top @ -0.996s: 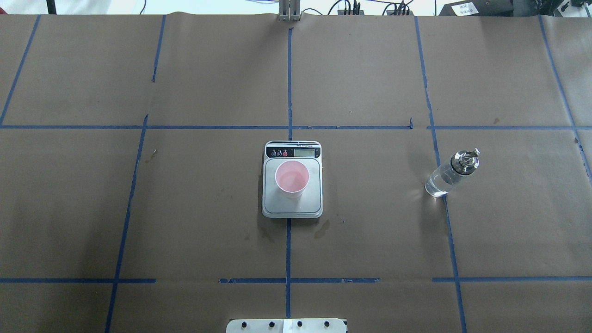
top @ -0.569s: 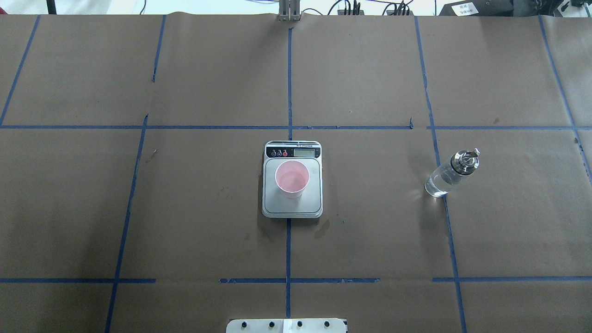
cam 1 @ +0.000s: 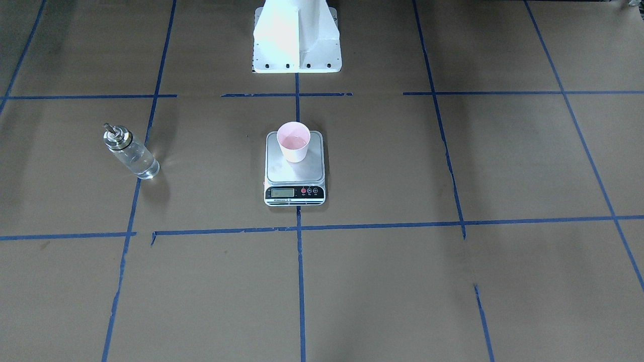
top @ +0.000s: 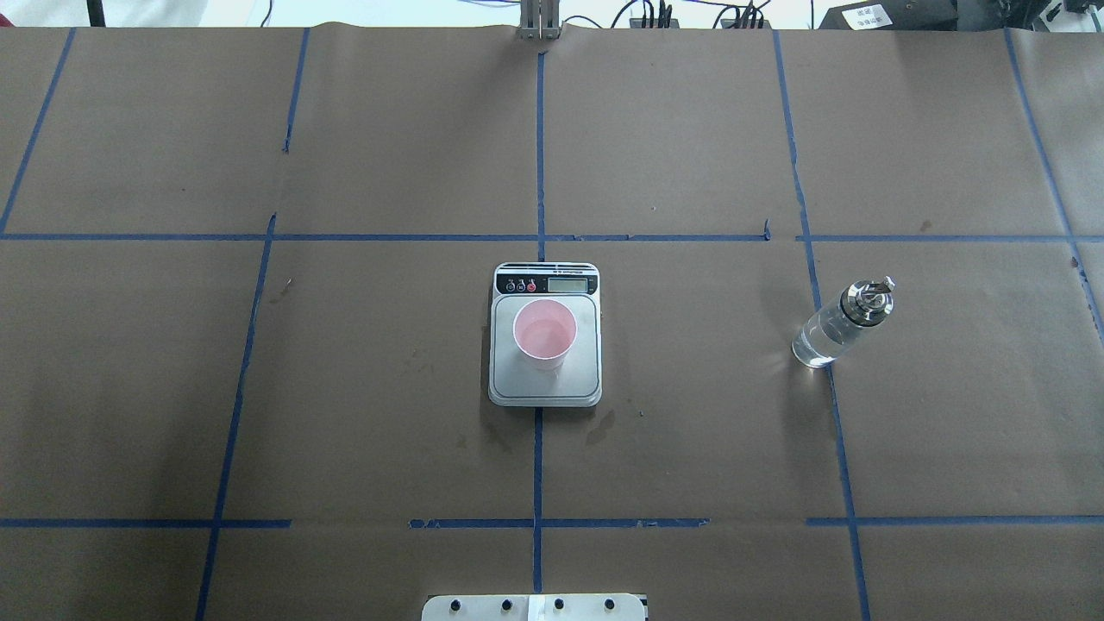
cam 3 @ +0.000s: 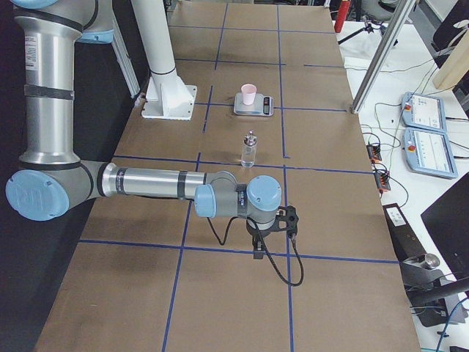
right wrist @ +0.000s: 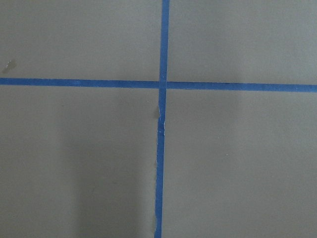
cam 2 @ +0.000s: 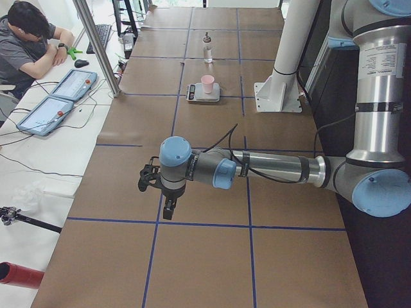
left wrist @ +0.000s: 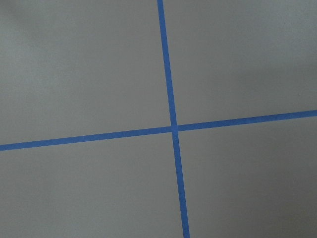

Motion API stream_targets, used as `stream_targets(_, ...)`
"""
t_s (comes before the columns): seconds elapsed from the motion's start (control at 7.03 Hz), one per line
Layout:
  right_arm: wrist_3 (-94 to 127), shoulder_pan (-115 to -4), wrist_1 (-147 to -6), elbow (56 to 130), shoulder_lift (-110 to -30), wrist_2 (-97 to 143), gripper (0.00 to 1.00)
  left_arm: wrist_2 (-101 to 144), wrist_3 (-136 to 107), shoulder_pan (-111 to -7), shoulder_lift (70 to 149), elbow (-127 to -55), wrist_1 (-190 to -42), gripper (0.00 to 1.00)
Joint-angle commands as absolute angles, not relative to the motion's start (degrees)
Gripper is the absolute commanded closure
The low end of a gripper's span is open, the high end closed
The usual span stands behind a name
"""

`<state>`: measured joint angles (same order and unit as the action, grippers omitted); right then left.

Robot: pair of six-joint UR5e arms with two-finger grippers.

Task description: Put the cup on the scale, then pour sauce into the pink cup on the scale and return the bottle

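**No change on the desk; both arms held well away from cup and bottle**

Compared with the overhead picture of a second ago, nothing is seen to have moved. The cup [top: 544, 332] is stood upright on the steel platform of the scale [top: 545, 386], near the middle. The bottle [top: 841, 326] is set upright on the desk [top: 388, 388], well apart from the scale on the robot's right, beside a blue tape line [top: 835, 414]. The clear sauce [top: 818, 343] is seen through its glass. Neither thing is touched.

The left arm [cam 2: 276, 168] and the right arm [cam 3: 146, 182] are stretched low over opposite ends of the desk, well away from cup and bottle. Whether the left jaws or the right jaws are open or closed cannot be told. In both wrist views only brown paper and crossed tape are shown.
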<state>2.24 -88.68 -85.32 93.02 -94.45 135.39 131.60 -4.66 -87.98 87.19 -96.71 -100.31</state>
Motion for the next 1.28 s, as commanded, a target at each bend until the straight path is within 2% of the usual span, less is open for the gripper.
stream_targets(0.0,2.11,-88.68,-85.25,92.99,-94.22,135.35,0.0,131.57,-4.66,-87.98,87.19,-97.03,-100.37,0.0)
stream_targets(1.14,2.11,-89.38,-85.17,93.6,-93.43,136.67,0.0,131.4,-4.13,-87.98,87.01,-93.51,-100.9,0.0)
